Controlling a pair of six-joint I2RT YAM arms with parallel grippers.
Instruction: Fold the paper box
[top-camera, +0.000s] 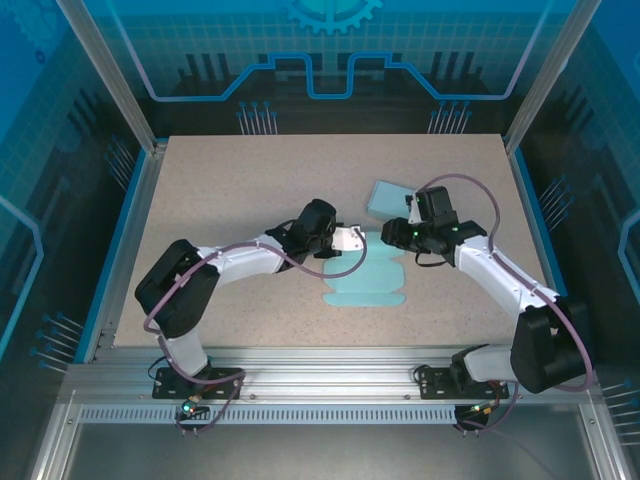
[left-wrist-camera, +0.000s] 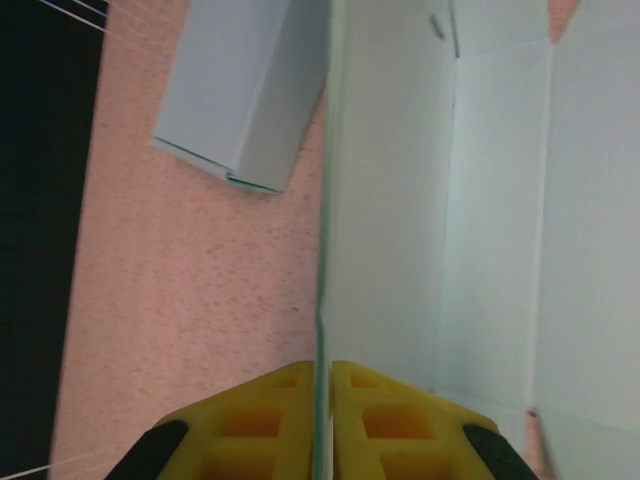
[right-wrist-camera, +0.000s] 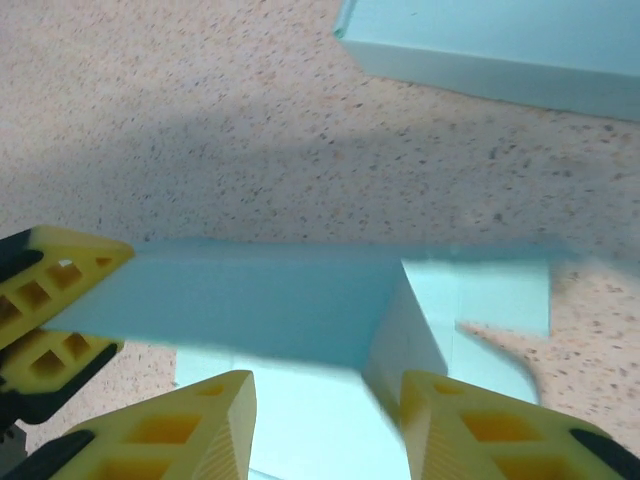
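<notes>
The table (top-camera: 250, 200) carries the paper box (top-camera: 368, 288), a pale blue cut sheet lying mostly flat near the middle, between my two arms. A flap at its far end stands upright, with a short side panel bent up beside it. A second, folded box (top-camera: 388, 197) of the same colour lies just beyond the sheet, apart from it. My left gripper (left-wrist-camera: 323, 375) is clenched on the top edge of the upright flap, the thin card pinched between both yellow fingers. My right gripper (right-wrist-camera: 325, 420) hangs over the sheet beside that flap, released, its fingers apart with nothing gripped between them.
</notes>
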